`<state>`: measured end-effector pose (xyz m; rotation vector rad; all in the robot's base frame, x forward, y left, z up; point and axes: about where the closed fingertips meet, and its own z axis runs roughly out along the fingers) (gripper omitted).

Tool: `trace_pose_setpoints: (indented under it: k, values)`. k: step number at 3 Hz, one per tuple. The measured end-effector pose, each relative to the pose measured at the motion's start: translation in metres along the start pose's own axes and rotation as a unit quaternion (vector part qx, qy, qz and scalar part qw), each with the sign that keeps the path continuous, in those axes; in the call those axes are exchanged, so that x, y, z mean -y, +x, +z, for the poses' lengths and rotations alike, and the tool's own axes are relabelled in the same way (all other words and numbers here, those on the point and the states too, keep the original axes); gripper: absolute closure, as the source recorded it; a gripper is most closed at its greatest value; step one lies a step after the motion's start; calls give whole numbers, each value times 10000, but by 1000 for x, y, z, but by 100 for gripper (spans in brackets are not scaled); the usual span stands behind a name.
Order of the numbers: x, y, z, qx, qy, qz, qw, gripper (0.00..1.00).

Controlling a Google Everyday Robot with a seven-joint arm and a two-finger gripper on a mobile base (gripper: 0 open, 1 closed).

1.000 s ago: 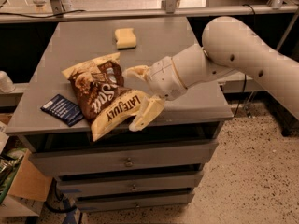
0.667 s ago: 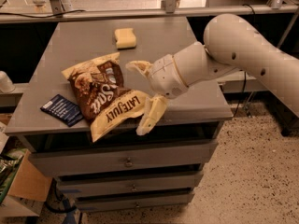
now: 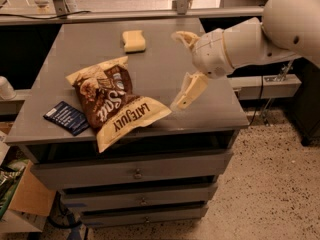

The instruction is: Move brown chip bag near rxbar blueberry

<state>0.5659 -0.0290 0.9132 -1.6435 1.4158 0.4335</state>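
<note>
Now, with the bag (image 3: 112,101) left of the spread, empty hand (image 3: 186,66), just beside it, lift clear without brushing it.

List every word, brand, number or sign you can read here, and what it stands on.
"LATE JULY": on the brown chip bag, at its tan lower end.
White script on its dark centre: too blurred to read.
White lines on the rxbar blueberry: too small to read.
The gripper, open above the table, apart from the bag: no text.
</note>
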Motion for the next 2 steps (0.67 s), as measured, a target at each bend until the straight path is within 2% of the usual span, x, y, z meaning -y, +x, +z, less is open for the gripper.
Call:
trace_pose_setpoints:
  k: [1,2]
  values:
    - [46,11,-50,-184,792,-4,9967,0]
    - [53,9,-58,-182,901,-27,9958,0]
